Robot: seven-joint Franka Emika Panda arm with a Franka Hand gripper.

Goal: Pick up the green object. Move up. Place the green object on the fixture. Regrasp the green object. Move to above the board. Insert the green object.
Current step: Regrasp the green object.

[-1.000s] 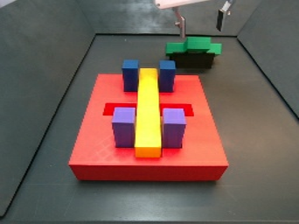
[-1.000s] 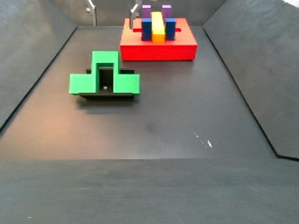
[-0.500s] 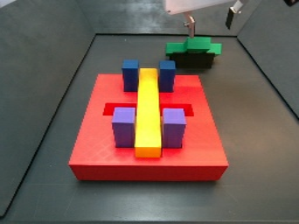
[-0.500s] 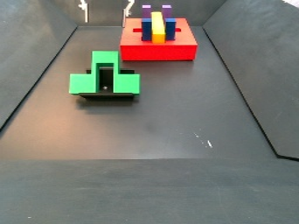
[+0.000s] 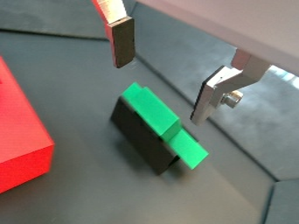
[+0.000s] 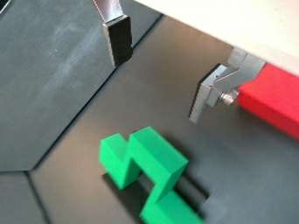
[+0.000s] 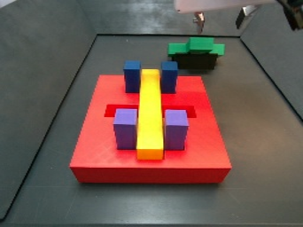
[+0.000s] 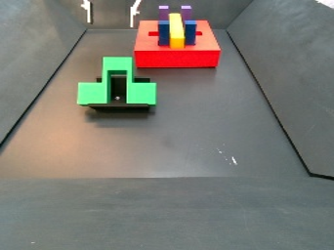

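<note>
The green object rests on top of the dark fixture at the back of the floor, and it also shows in the other side view as the green object on the fixture. My gripper hangs open and empty well above it, near the frame's top edge. Both wrist views look down past the gripper onto the green object, which lies apart from both fingers. The red board lies beside the fixture.
On the board stand a long yellow bar, two blue blocks and two purple blocks. Slanted dark walls close in the floor on each side. The board's red edge shows in both wrist views.
The open gripper has shifted a little at the same height, its fingers now nearly out of the side views. The green object stays on the fixture.
</note>
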